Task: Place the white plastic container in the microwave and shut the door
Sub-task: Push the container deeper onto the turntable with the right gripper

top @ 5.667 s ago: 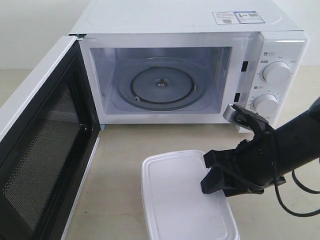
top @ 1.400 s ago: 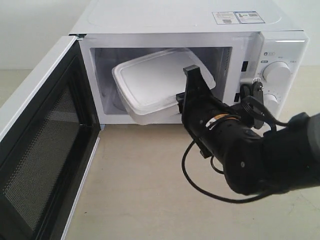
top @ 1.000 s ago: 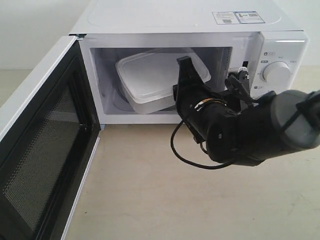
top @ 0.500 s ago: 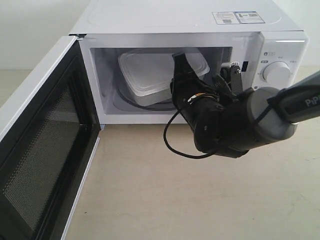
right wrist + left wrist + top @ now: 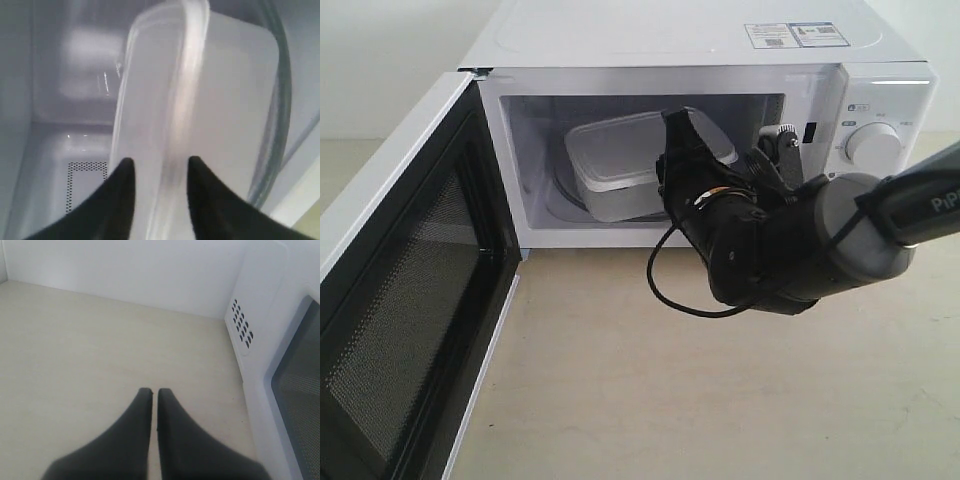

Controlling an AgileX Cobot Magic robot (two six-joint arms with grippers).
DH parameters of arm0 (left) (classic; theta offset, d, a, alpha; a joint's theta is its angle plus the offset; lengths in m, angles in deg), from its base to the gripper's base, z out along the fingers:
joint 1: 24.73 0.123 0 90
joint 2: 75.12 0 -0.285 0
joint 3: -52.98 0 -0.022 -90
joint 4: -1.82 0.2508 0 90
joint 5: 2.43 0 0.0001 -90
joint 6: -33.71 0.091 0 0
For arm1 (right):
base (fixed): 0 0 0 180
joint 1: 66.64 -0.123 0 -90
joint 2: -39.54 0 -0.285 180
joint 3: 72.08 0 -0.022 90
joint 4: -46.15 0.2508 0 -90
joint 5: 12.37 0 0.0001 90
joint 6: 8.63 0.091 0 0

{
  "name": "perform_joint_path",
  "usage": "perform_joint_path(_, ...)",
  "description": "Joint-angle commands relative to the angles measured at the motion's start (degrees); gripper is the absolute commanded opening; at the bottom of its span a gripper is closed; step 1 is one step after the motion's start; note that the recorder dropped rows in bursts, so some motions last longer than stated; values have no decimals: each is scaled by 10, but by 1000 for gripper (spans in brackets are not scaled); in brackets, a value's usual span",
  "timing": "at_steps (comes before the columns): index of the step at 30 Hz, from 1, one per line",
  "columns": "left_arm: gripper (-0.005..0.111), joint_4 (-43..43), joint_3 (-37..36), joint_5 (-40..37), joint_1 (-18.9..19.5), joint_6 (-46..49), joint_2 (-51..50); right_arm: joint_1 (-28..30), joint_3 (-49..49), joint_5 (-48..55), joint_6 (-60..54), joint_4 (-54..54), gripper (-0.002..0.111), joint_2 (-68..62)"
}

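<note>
Your white plastic container [image 5: 620, 160] lies inside the microwave [image 5: 690, 40]. Its near rim is between the open fingers of your right tool [image 5: 161, 161], and the translucent, lidded box stretches away from the tool into the cavity. The door [image 5: 400, 300], with its dark mesh window, stands wide open, well apart from the tool.

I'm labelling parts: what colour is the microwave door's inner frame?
Black, bordering the dark mesh window of the door; exterior view shows it best.
</note>
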Motion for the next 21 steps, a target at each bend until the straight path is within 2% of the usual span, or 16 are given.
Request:
perform_joint_path(1,4,-3,0,0,1,2,2,2,-4,-7,-5,-9,44,3)
perform_joint_path(8,4,-3,0,0,1,2,2,2,39,-37,10,-141,43,4)
perform_joint_path(15,4,-3,0,0,1,2,2,2,145,-175,13,-337,42,8)
perform_joint_path(16,4,-3,0,0,1,2,2,2,151,-168,6,-362,39,13)
perform_joint_path(18,4,-3,0,0,1,2,2,2,162,-133,-84,-419,13,34)
perform_joint_path(19,4,-3,0,0,1,2,2,2,162,-107,-178,-449,0,50)
perform_joint_path(21,4,-3,0,0,1,2,2,2,162,-77,-275,-450,0,68)
